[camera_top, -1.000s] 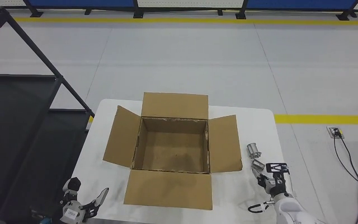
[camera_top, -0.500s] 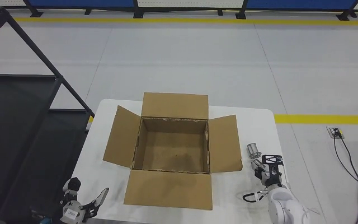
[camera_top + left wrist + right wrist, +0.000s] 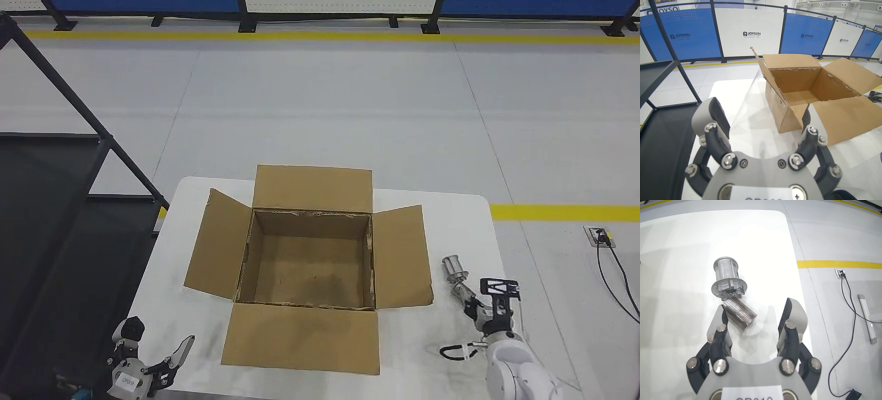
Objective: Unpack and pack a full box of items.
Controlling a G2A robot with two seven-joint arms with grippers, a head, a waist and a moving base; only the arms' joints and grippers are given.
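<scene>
An open cardboard box stands mid-table with all flaps folded out and a bare floor inside; it is also in the left wrist view. To its right lie two metal parts: a grey flanged hub and a plain steel cylinder whose end touches the hub. My right gripper is open just above the table, with the cylinder between its fingers and leaning against one pad. My left gripper hangs open with nothing in it at the table's near left corner.
A black metal rack stands against the left side of the white table. The metal parts lie close to the table's right edge. A cable runs over the floor beyond it.
My right gripper has shifted slightly around the cylinder, which now rests against the flanged hub. The left arm and the box have not moved.
</scene>
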